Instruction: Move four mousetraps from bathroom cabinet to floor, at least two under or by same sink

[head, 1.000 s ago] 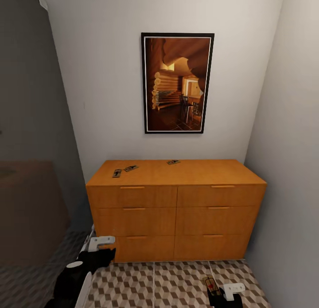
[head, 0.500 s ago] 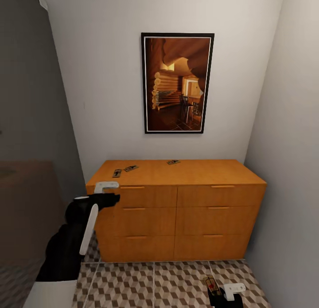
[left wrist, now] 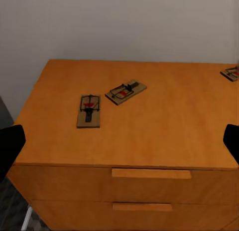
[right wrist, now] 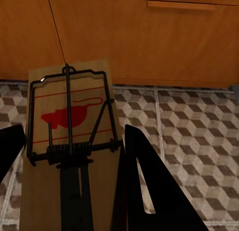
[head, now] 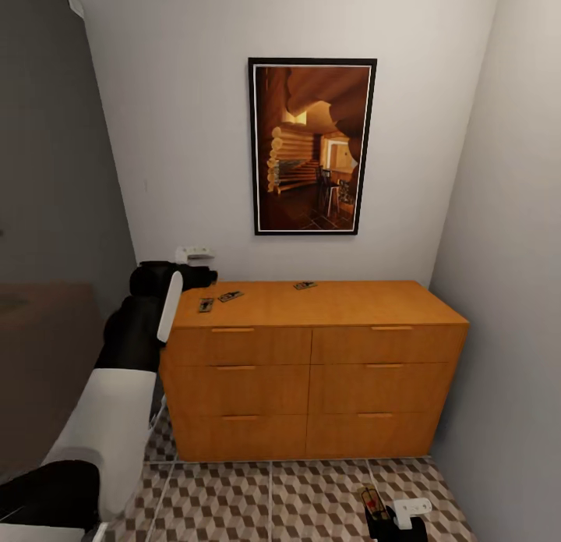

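The left gripper (head: 204, 264) is raised at the left end of the cabinet (head: 327, 302), toward the front, its fingers spread wide at the edges of the left wrist view and holding nothing. Three mousetraps are lying on the cabinet top: a pair near the left end, the left trap (left wrist: 89, 110) and the angled trap (left wrist: 126, 92) just beside it, and a third trap (head: 305, 285) well apart toward the back centre. The right gripper (head: 393, 517) is hanging low over the bathroom floor (head: 312, 499), closed on a fourth mousetrap (right wrist: 69, 141), which is lying flat between its fingers with the spring bar and red mark facing up. The step in hand appears to be a pick of one of the paired traps; doing it well would call for bringing the spread fingers down astride a trap's long edges, gripping the wooden board rather than the spring wire, and keeping clear of the neighbouring trap so it is not nudged. The top is smooth orange-brown wood above flat drawer fronts with bar handles. The room is narrow, with pale walls, a framed picture (head: 312, 146) above the cabinet, and cube-patterned tiles; the sink cannot be seen from here.
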Robot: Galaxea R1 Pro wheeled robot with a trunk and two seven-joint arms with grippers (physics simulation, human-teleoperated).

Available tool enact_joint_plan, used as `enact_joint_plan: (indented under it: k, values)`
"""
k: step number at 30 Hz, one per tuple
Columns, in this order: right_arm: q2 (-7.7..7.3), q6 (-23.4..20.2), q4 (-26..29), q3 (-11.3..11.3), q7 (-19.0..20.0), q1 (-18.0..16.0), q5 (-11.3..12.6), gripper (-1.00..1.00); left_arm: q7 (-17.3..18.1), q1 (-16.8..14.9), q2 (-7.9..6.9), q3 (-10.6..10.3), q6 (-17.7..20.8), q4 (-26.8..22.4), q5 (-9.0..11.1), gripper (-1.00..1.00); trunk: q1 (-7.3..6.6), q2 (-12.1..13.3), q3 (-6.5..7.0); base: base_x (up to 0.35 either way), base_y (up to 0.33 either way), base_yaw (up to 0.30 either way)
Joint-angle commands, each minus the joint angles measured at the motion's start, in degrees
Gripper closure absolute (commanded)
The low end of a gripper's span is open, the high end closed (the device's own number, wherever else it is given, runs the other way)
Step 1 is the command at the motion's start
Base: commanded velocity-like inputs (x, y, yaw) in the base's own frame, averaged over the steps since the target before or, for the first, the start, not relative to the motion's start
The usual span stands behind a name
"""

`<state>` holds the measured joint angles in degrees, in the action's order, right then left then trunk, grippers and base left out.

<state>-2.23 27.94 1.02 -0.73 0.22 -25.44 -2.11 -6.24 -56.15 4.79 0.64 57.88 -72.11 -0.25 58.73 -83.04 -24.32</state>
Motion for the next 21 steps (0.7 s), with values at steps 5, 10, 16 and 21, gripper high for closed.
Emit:
enact_joint_plan:
  k: [5, 10, 16, 21]
  values:
    - [-0.04, 0.2, 0.0, 0.0, 0.0, 0.0, -0.2, 1.0, -0.2, -4.2, 0.04, 0.1, 0.0, 6.1, -0.1, -1.0, 0.0, 0.0, -0.07, 0.0, 0.0, 0.0]
    - [-0.09, 0.2, 0.0, 0.0, 0.0, 0.0, -0.2, 1.0, -0.1, -5.0, -0.08, 0.0, 0.0, 11.6, -0.1, -1.0, 0.0, 0.0, -0.07, 0.0, 0.0, 0.0]
    - [-0.14, 0.2, 0.0, 0.0, 0.0, 0.0, -0.2, 1.0, 3.5, -5.3, -1.06, -0.1, -0.7, 19.7, -0.2, -1.0, 0.0, 0.0, -0.07, 0.0, 0.0, 0.0]
    - [-0.14, 0.2, 0.0, 0.0, 0.0, 0.0, -0.3, 1.0, 11.7, -5.3, -3.84, -0.2, -1.4, 18.1, -0.3, -1.0, 0.0, 0.0, -0.07, 0.0, 0.0, 0.0]
